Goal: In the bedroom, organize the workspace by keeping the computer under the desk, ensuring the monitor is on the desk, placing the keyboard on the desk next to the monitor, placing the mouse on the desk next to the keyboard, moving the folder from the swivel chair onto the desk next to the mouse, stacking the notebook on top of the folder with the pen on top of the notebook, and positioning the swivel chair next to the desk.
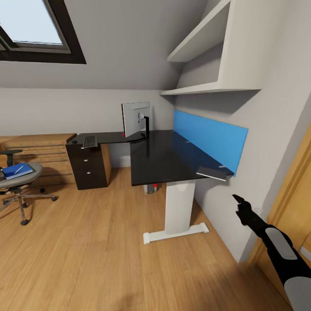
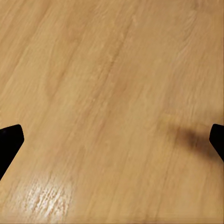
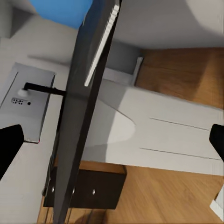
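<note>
The black-topped desk (image 1: 168, 157) with its blue back panel stands ahead. On it are the monitor (image 1: 136, 119), the keyboard (image 1: 89, 141) on the left wing, a small mouse (image 1: 74, 141) beside it, and the dark notebook (image 1: 211, 172) at the near right corner. A grey bit of the computer (image 1: 150, 188) with a red light peeks out under the desk. At the left, the swivel chair (image 1: 19, 190) carries the blue folder (image 1: 17, 171) with the pen (image 1: 18, 169) on it. My right gripper (image 1: 238, 199) (image 3: 112, 144) hangs open and empty right of the desk. My left gripper (image 2: 112, 144) is open over bare floor.
A dark drawer unit (image 1: 88, 166) stands under the desk's left wing, with a light oak chest (image 1: 39, 149) behind the chair. White shelves (image 1: 207, 88) hang above the desk. A wooden door frame (image 1: 293, 194) is close on my right. Wood floor (image 1: 95, 242) stretches between me and the chair.
</note>
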Motion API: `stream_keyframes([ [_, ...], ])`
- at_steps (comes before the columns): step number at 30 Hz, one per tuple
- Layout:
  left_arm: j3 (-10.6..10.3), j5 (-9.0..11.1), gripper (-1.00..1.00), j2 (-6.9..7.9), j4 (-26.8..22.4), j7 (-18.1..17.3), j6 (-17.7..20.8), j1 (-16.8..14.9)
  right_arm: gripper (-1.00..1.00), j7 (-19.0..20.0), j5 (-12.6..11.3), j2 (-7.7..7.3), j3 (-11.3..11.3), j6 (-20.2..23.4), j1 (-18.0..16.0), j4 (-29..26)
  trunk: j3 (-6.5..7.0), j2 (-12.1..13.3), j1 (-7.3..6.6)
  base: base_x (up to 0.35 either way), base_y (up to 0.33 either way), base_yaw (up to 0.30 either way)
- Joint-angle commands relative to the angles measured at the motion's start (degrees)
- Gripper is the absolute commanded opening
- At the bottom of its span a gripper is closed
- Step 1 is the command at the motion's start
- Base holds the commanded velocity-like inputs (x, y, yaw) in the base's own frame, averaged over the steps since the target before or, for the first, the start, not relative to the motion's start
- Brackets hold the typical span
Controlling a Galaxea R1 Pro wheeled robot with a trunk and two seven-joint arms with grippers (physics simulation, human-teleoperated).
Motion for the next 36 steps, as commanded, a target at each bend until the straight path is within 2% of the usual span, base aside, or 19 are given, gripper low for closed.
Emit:
stream_keyframes([
  [1, -0.12, 0.56, 1.00, 0.04, 0.11, 0.13, -0.21, -0.04, 1.00, 0.05, -1.15, -0.01, -0.24, 0.25, -0.03, 0.00, -0.05, -0.02, -0.01, 0.064, 0.000, 0.000],
  [7, -0.08, 0.67, 1.00, 0.09, 0.27, 0.20, -0.26, -0.04, 1.00, -0.08, -2.49, -0.03, -0.65, 0.29, -0.03, 0.04, -0.05, -0.02, -0.01, 0.189, 0.000, 0.000],
  [12, -0.08, 0.67, 1.00, 0.08, 0.32, 0.21, -0.29, -0.04, 1.00, -0.11, -3.08, 0.12, -1.98, 0.35, -0.03, 0.09, -0.05, -0.02, -0.01, 0.233, 0.000, 0.000],
  [17, -0.08, 0.60, 1.00, 0.03, 0.34, 0.16, -0.28, -0.03, 1.00, -0.18, -5.78, 0.31, -2.78, 0.42, -0.03, 0.16, -0.05, -0.02, -0.01, 0.074, 0.000, 0.000],
  [20, -0.05, 0.64, 1.00, 0.02, 0.35, 0.14, -0.31, -0.05, 1.00, -0.19, -9.66, 0.36, -3.01, 0.46, -0.03, 0.24, -0.05, -0.02, -0.01, 0.087, 0.000, 0.000],
  [26, -0.04, 0.61, 1.00, 0.02, 0.41, 0.14, -0.33, -0.06, 1.00, -0.18, -10.45, 0.34, -3.08, 0.46, -0.03, 0.27, -0.05, -0.02, -0.01, 0.199, 0.000, 0.000],
  [36, -0.04, 0.56, 1.00, 0.02, 0.44, 0.06, -0.36, -0.05, 1.00, -1.21, -10.56, 0.29, -3.37, 0.05, -0.03, 2.14, -0.05, -0.02, -0.01, 0.036, 0.000, 0.000],
])
